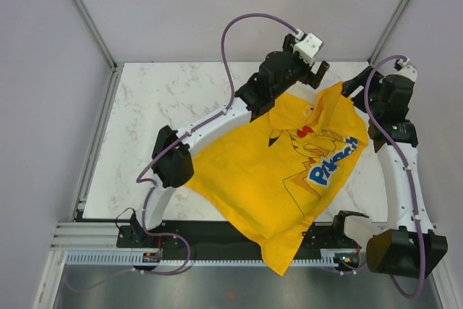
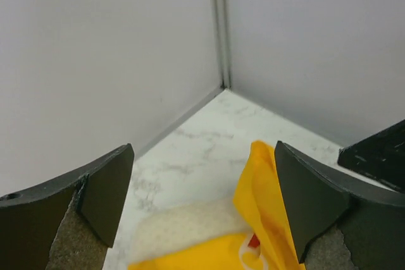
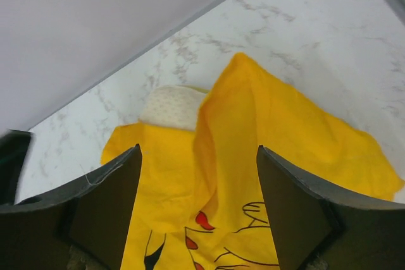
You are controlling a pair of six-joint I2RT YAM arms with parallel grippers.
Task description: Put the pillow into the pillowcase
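Observation:
The yellow pillowcase (image 1: 289,171) with its cartoon print lies across the table, from the back right to over the near edge. A raised fold of it (image 2: 262,188) stands by my left gripper's right finger. Only a white dimpled corner of the pillow (image 2: 183,229) pokes out of the pillowcase's far end, and the right wrist view shows that pillow corner (image 3: 172,107) too. My left gripper (image 1: 317,72) (image 2: 204,175) hangs open above that end, holding nothing. My right gripper (image 1: 359,85) (image 3: 199,169) is open over the pillowcase (image 3: 285,137), with cloth below its jaws but not pinched.
White enclosure walls (image 1: 239,5) close off the marble table (image 1: 166,106) at the back and sides, with a metal corner post (image 2: 219,26) close behind my left gripper. Purple cables (image 1: 231,34) loop above both arms. Bare marble shows at the left and back.

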